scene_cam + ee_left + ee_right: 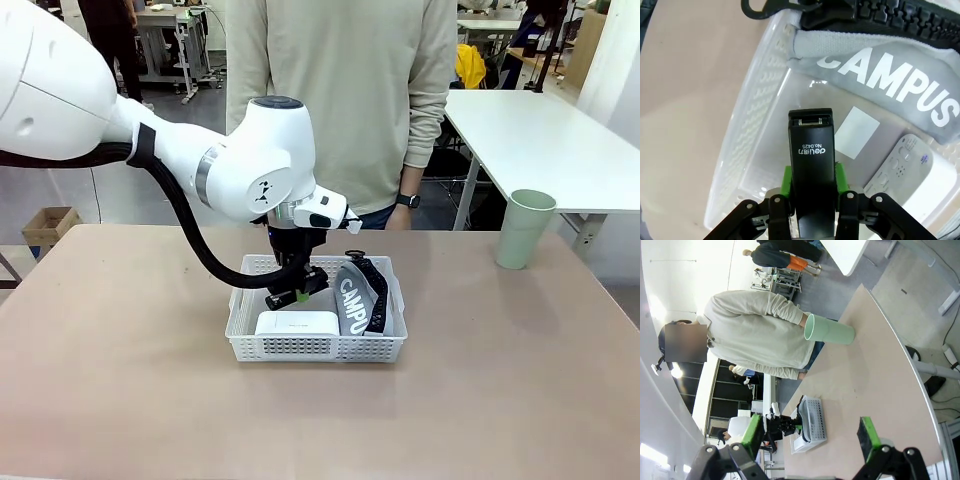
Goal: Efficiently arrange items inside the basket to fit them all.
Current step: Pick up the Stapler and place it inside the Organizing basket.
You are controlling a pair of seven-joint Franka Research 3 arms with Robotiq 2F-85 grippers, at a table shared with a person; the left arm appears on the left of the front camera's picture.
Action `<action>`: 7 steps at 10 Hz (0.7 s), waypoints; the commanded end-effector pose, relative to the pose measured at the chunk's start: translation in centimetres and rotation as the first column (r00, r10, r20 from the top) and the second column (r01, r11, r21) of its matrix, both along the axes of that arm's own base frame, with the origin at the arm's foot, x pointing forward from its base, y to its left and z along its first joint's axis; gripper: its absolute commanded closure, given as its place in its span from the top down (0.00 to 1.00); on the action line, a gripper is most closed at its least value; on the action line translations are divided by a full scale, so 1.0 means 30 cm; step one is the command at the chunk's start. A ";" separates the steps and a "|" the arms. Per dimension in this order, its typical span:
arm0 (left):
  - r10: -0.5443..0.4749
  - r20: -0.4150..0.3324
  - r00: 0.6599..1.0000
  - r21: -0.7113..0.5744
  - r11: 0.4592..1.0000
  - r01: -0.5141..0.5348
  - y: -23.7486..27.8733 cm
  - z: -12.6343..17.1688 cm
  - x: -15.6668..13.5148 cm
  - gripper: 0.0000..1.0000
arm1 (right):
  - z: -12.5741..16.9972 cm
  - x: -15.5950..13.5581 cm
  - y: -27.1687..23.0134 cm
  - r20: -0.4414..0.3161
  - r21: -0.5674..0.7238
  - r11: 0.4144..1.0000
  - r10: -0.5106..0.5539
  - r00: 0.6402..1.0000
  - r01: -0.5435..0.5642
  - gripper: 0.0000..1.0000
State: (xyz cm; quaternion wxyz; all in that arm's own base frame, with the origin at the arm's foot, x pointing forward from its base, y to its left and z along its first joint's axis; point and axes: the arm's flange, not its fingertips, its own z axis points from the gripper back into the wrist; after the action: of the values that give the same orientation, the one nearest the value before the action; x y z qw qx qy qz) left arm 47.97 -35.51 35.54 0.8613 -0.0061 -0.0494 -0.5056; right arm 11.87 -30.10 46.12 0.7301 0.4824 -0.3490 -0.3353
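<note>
One stapler [811, 150] (lengthwise along the left end effector [814, 181]) points into basket [752, 130].

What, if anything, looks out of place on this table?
The pale green cup stands alone at the table's right side, outside the white basket. The grey CAMPUS pouch leans tilted inside it rather than lying flat.

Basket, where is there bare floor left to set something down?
Bare floor lies under the black stapler in the left gripper, bordered by the basket's lattice wall, the CAMPUS pouch and the white device. The pouch and device crowd the rest. Outside, the table is bare up to the green cup.
</note>
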 end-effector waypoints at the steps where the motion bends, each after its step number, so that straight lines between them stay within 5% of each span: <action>1: -0.020 0.004 1.000 -0.018 1.000 0.020 0.018 0.017 0.006 0.94 | 0.002 -0.019 -0.006 0.041 -0.008 1.000 -0.007 0.999 0.007 1.00; 7: -0.010 0.028 1.000 -0.066 0.998 0.011 0.063 0.061 -0.017 1.00 | 0.002 -0.019 -0.006 0.041 -0.008 1.000 -0.007 0.999 0.007 1.00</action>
State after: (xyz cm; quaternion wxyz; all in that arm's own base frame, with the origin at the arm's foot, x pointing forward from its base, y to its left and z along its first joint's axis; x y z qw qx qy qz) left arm 48.44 -34.87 37.05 0.8624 -0.0129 -0.0654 -0.5018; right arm 11.87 -30.10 46.12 0.7301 0.4824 -0.3490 -0.3353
